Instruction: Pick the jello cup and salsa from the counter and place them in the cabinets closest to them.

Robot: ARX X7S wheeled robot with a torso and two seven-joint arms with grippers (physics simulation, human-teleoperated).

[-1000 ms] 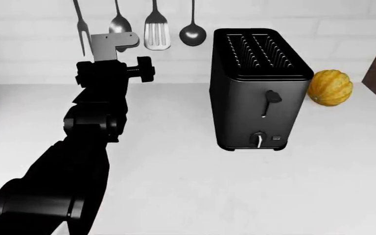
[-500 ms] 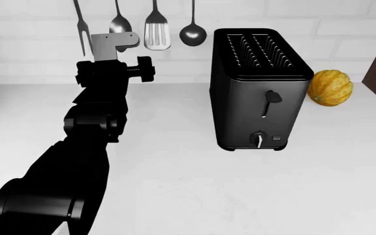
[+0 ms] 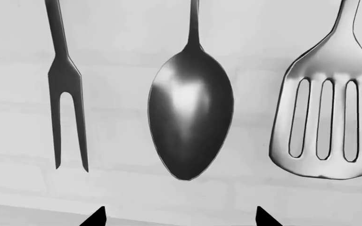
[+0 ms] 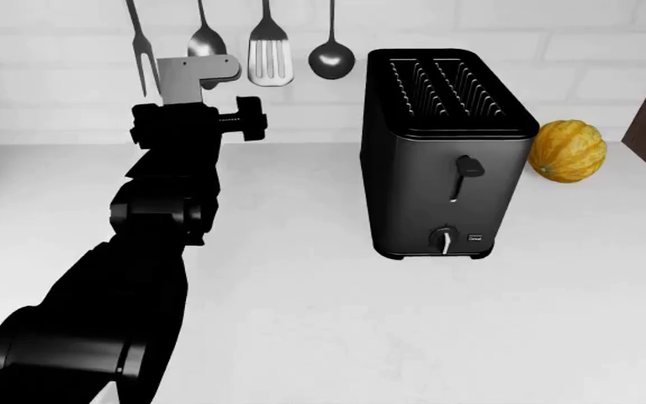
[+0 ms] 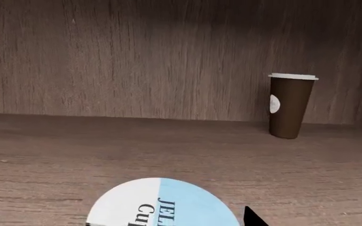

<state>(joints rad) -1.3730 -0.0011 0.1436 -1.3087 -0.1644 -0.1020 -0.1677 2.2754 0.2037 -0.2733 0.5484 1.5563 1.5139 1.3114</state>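
The jello cup (image 5: 162, 205) shows its white-and-blue lid at the near edge of the right wrist view, resting on a wooden cabinet shelf (image 5: 74, 150). My right gripper (image 5: 181, 219) is around it and looks open. One black fingertip (image 5: 254, 218) shows a sliver clear of the lid's rim; the other is hidden behind the lid. My left gripper (image 3: 181, 216) is open and empty, raised over the counter (image 4: 335, 320) and facing the utensils hanging on the wall. The salsa is out of view.
A brown paper cup (image 5: 290, 106) with a white lid stands at the back of the shelf. On the counter are a black toaster (image 4: 441, 160) and a yellow-orange gourd (image 4: 567, 150). A fork (image 3: 68, 94), spoon (image 3: 190, 122) and slotted turner (image 3: 325, 127) hang close before the left gripper.
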